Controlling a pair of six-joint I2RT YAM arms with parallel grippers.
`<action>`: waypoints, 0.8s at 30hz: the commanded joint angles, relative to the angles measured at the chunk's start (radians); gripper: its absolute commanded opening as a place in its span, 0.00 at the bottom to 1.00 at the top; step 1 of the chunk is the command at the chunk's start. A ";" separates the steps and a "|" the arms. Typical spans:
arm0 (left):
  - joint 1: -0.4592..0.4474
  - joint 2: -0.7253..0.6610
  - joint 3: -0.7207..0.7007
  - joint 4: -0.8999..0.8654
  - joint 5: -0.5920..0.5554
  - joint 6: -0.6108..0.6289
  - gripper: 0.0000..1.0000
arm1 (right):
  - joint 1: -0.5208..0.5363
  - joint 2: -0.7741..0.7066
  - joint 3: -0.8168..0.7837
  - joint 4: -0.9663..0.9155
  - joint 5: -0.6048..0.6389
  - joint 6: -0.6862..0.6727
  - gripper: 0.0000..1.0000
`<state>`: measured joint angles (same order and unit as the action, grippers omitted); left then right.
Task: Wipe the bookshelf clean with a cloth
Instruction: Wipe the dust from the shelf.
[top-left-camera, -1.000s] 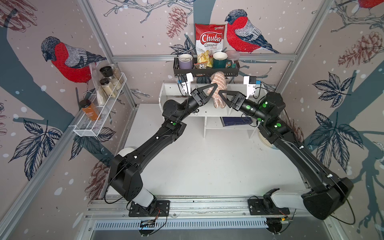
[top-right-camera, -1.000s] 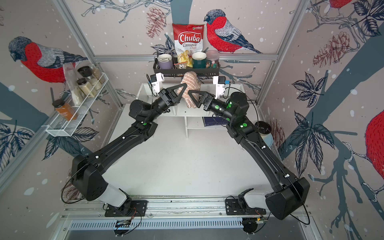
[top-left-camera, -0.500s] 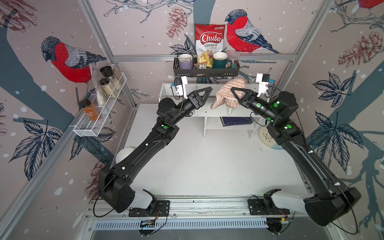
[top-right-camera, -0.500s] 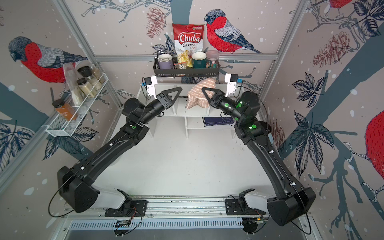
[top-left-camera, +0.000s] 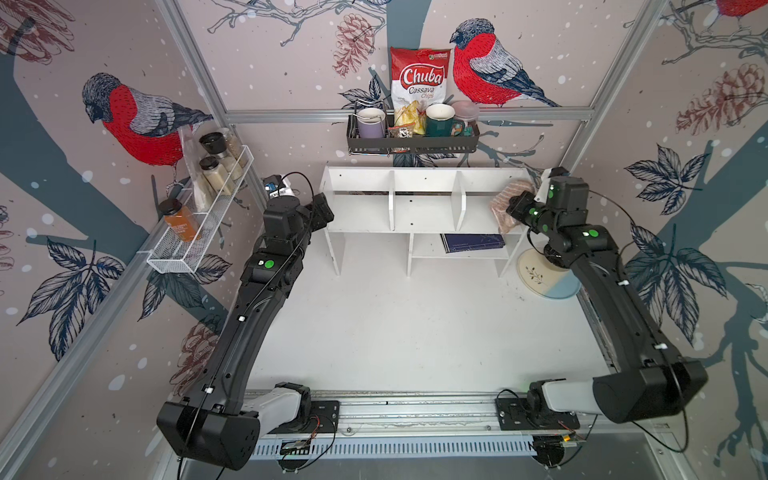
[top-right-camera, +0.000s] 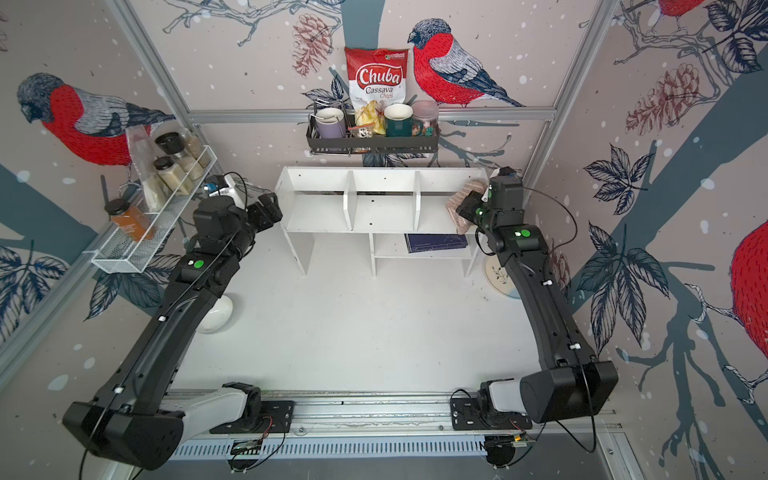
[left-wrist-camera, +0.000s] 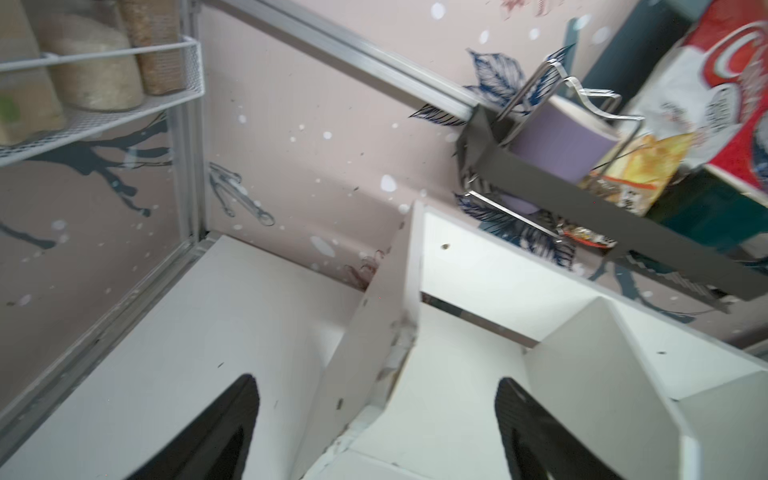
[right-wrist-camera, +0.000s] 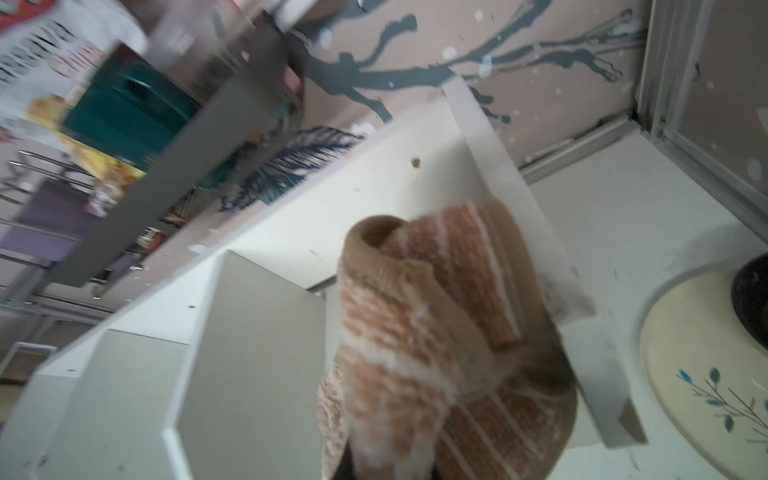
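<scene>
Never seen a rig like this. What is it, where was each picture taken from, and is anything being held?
Two black robot arms are bolted to a rail at the table's front edge; each ends in two fingers. The two wide pictures come from one twin-lens camera overhead, the close-ups from a camera on each wrist. On the table: a white bookshelf with a dark book on its lower shelf, a plate beside it, a white bowl. The right fingers are shut on a striped cloth at the bookshelf's right end; the left fingers are open, empty, near its left end.
</scene>
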<state>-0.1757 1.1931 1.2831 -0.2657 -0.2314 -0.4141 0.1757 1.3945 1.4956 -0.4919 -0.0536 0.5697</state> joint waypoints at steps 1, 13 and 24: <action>0.015 0.011 -0.038 0.038 0.017 0.062 0.92 | 0.016 0.046 -0.010 -0.026 0.056 -0.044 0.00; 0.015 0.131 -0.097 0.259 0.235 0.083 0.78 | 0.018 0.165 0.030 -0.115 0.131 -0.092 0.00; 0.015 0.149 -0.112 0.289 0.273 0.095 0.10 | 0.067 0.372 0.320 -0.214 0.023 -0.090 0.00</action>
<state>-0.1593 1.3472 1.1767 -0.0399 -0.0315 -0.2192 0.2428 1.7443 1.7676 -0.6495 -0.0078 0.4740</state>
